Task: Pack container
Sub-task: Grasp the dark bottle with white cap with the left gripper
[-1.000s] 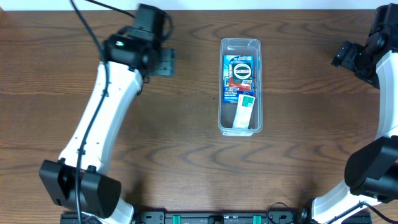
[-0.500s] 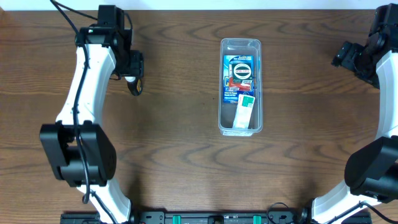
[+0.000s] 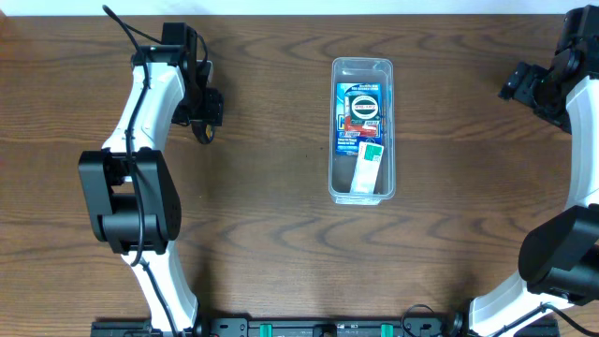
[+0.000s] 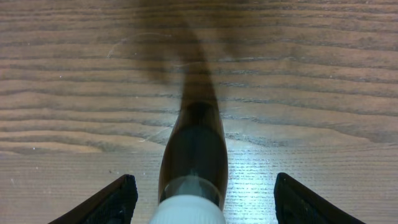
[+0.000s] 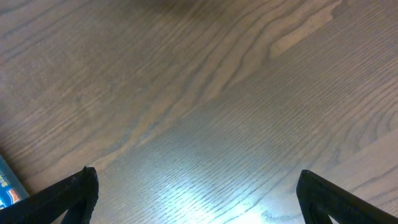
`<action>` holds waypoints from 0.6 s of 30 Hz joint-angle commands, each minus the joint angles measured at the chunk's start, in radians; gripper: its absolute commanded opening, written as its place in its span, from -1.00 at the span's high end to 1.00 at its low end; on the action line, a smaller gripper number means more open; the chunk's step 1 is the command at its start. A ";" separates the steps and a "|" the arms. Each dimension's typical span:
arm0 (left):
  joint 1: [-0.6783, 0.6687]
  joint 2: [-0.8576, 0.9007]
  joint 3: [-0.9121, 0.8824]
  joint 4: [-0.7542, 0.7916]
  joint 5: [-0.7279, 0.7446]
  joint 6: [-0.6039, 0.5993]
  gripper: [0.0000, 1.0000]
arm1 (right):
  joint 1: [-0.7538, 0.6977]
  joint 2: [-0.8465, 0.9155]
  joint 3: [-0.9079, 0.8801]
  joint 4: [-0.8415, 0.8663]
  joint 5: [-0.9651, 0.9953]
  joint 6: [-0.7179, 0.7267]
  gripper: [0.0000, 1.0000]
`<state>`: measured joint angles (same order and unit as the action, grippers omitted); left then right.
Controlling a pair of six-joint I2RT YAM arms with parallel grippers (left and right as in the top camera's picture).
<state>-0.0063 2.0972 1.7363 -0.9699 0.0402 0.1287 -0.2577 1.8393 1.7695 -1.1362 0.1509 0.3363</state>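
Shows left gripper (image 4: 205, 186) spread open at far left, dark white-capped bottle (image 4: 194, 140) between its fingers, clear of both. Finds the container (image 3: 362, 64) at centre, transparent, holding a blue pack (image 3: 360, 105) and a white-and-green box (image 3: 370, 164). Catches right gripper (image 5: 198, 176) gaping wide over wood table (image 3: 281, 234) at far right.

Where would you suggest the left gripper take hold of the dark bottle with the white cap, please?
Grip the bottle on its dark body, just below the white cap, coming from the cap end. It runs lengthwise away from the left gripper, centred between its open fingers, so closing them should pinch its narrow rounded sides.
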 commanded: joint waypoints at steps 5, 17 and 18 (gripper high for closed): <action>0.007 0.015 0.007 -0.001 0.005 0.017 -0.27 | -0.004 0.005 -0.006 -0.001 0.010 -0.003 -0.98; 0.008 0.017 -0.014 0.005 0.001 0.017 -0.23 | -0.004 0.005 -0.006 -0.001 0.010 -0.003 -0.99; 0.008 0.018 -0.014 0.003 0.001 0.016 -0.23 | -0.004 0.005 -0.006 -0.001 0.010 -0.004 -0.99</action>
<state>-0.0063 2.0987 1.7359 -0.9627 0.0456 0.1356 -0.2577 1.8393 1.7695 -1.1362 0.1509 0.3363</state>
